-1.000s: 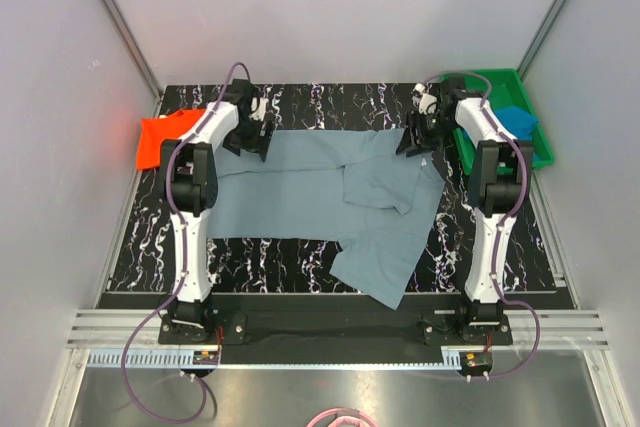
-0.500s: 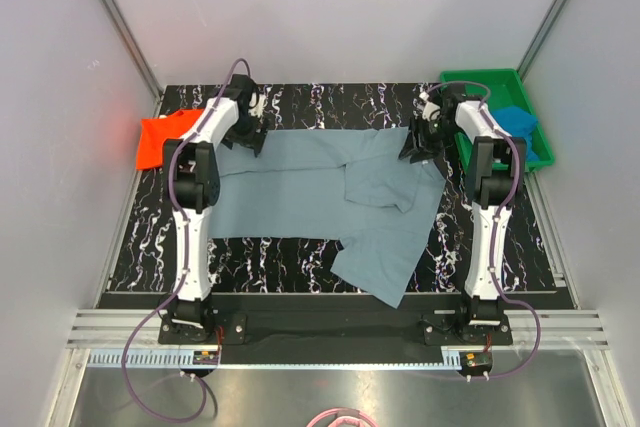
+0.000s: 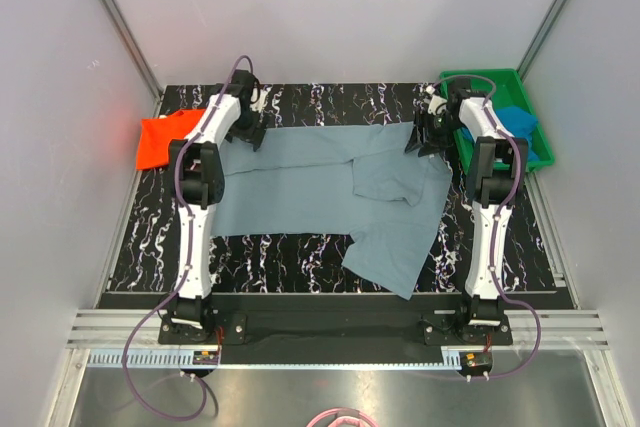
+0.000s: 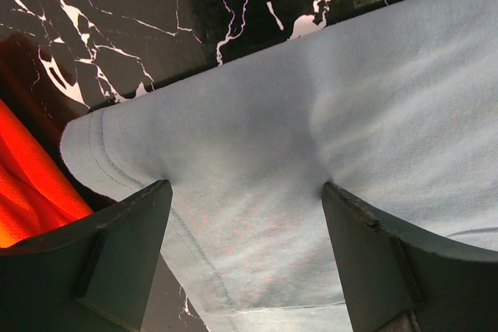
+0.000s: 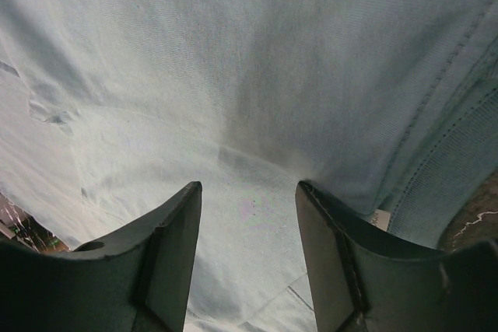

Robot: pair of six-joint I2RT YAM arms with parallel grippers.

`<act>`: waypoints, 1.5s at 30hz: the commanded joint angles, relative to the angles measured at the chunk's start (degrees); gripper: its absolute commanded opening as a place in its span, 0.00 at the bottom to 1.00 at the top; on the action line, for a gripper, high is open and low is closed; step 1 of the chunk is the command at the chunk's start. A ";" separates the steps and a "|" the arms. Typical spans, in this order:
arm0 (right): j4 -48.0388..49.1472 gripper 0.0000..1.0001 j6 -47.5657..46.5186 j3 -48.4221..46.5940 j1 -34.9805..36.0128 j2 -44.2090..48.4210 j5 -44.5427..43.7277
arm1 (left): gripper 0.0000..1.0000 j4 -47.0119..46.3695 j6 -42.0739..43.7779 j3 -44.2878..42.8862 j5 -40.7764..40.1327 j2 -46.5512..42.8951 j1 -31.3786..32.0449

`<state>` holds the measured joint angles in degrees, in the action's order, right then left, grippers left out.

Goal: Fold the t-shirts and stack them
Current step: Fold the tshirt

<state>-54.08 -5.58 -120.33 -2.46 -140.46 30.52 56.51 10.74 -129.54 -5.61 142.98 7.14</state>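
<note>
The large grey-blue t-shirt [image 3: 300, 187] lies spread across the black marbled table, its lower right part folded and reaching the near edge. My left gripper [image 3: 248, 132] is open at the shirt's far left corner, its fingertips pressed down on the cloth [image 4: 350, 99]. My right gripper [image 3: 420, 139] is open at the far right corner, its fingertips also on the cloth [image 5: 233, 52]. The orange-red t-shirt [image 3: 160, 137] lies at the far left and shows beside the left finger [image 4: 23, 184]. The bright blue t-shirt [image 3: 518, 119] lies in the tray.
A green plastic tray [image 3: 500, 79] stands at the far right, just beyond the right arm. Grey walls close in the table [image 3: 330, 102] on three sides. A metal rail runs along the near edge below the arm bases.
Both grippers have moved slightly. The grey-blue shirt has shifted with them, a little farther and to the right.
</note>
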 commanded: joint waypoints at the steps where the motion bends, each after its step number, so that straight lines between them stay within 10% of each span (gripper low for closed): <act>1: 1.26 0.61 -1.27 -1.48 -0.97 -2.71 -7.05 | 0.84 0.00 1.03 -1.86 -1.86 2.13 -0.37; 10: 1.61 0.62 -0.39 -4.47 -1.14 -4.38 -6.97 | 0.85 5.10 1.30 -16.09 -3.53 10.03 -0.54; 26: 2.58 0.63 -1.36 -8.25 -1.06 -6.05 -9.43 | 0.85 0.01 -0.28 -16.71 -5.64 10.83 0.86; 36: 5.82 0.70 -5.93 -2.55 -0.79 11.77 -10.66 | 0.99 -2.82 -4.50 -18.92 -11.28 -7.05 2.97; 38: 8.63 0.71 -7.33 3.66 -0.79 19.85 -9.35 | 0.99 -3.33 -4.59 -13.05 -6.89 -16.09 3.85; 45: 1.90 0.70 -28.21 27.85 1.75 43.05 -0.03 | 0.99 -23.98 7.09 47.01 2.10 -52.51 9.29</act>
<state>-46.59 -20.84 -99.83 -2.61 -105.19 24.82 41.60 11.88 -97.73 -7.64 100.82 13.34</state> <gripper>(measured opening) 0.705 0.987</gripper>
